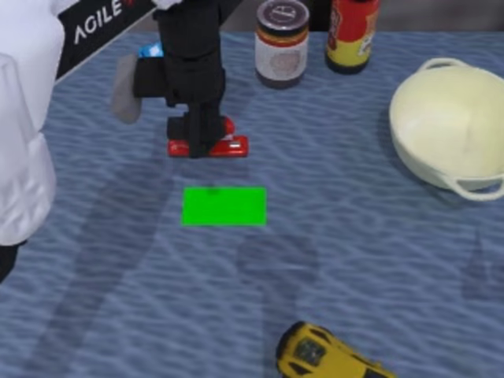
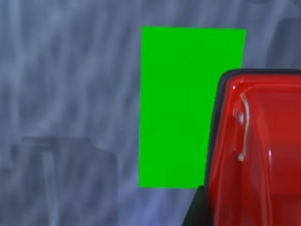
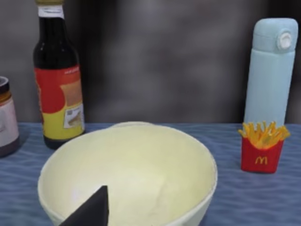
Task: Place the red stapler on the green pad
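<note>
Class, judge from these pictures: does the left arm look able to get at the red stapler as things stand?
Probably yes. The left end effector is already right over the stapler, nothing lies between, and the green pad sits bare close by.

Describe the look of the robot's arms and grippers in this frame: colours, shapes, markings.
The left arm has bulky glossy white shells and a black link lettered AGILE in white. Its left gripper is boxy matt black, with a grey rounded part beside it. Of the right gripper only a dark pointed tip shows in its own wrist view.
</note>
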Action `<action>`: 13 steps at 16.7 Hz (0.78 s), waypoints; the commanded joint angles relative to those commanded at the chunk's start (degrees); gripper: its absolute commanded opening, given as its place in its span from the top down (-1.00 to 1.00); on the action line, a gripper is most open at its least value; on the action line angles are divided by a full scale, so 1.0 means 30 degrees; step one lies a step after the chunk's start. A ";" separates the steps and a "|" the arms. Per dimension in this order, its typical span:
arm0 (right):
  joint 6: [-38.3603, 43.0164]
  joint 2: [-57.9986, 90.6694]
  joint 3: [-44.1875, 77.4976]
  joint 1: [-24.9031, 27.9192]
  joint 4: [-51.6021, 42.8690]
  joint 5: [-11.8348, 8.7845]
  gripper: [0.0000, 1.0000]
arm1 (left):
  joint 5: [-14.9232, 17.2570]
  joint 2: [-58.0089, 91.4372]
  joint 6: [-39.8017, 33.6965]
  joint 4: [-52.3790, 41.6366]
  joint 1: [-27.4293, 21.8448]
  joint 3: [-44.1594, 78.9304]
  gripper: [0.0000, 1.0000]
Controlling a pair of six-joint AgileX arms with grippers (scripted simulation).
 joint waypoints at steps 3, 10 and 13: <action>0.0000 0.0000 0.0000 0.0000 0.0000 0.0000 -1.00 | 0.0000 0.0000 0.0000 0.0000 0.0000 0.0000 1.00; 0.0000 0.0000 0.0000 0.0000 0.0000 0.0000 -1.00 | 0.0002 0.0323 -0.0080 0.2957 0.0101 -0.2623 1.00; 0.0000 0.0000 0.0000 0.0000 0.0000 0.0000 -1.00 | 0.0018 0.0712 -0.0086 0.5510 -0.0028 -0.4768 1.00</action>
